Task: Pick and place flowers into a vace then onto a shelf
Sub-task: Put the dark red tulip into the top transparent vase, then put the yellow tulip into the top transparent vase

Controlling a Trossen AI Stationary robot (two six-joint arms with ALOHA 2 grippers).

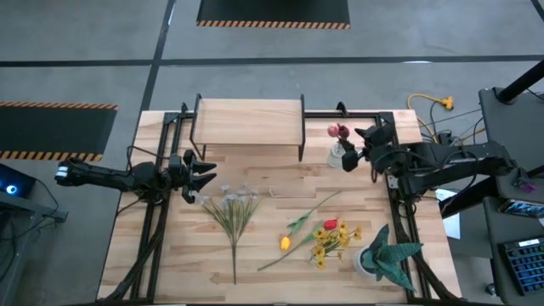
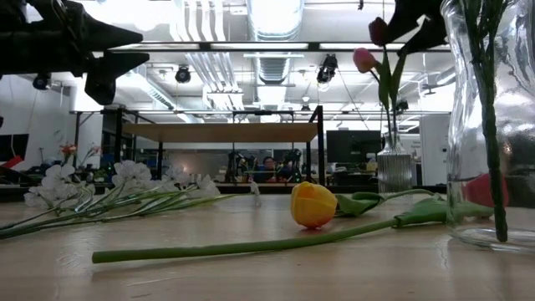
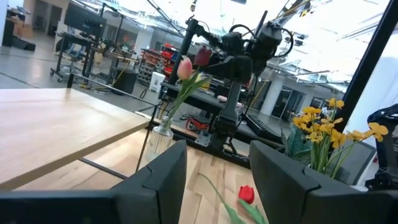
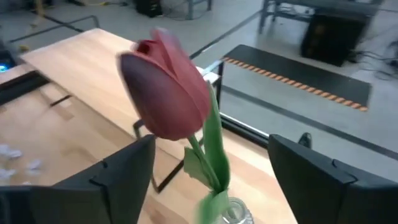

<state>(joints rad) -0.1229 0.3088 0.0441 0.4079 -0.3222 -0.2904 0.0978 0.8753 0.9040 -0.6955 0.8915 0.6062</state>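
A clear glass vase [image 1: 337, 156] stands on the table just right of the shelf [image 1: 247, 118], holding a pink tulip [image 2: 364, 60] and a dark maroon tulip [image 4: 166, 93]. My right gripper [image 4: 208, 180] is open at the height of the blooms. Its fingers stand on either side of the maroon tulip without touching it. My left gripper [image 1: 204, 178] is open and hovers above the table's left side, near the heads of the white blooms [image 1: 233, 208]. A yellow-orange tulip [image 2: 313, 205] and a red tulip [image 1: 331, 224] lie flat on the table, and a yellow sprig stands upright in another clear glass vase.
A green spiky-leaved plant [image 1: 387, 255] sits in its container at the table's near right corner. The shelf stands on thin black legs at the far edge. Bare tabletop lies between the shelf and the loose flowers. Cables and equipment lie off the table's right side.
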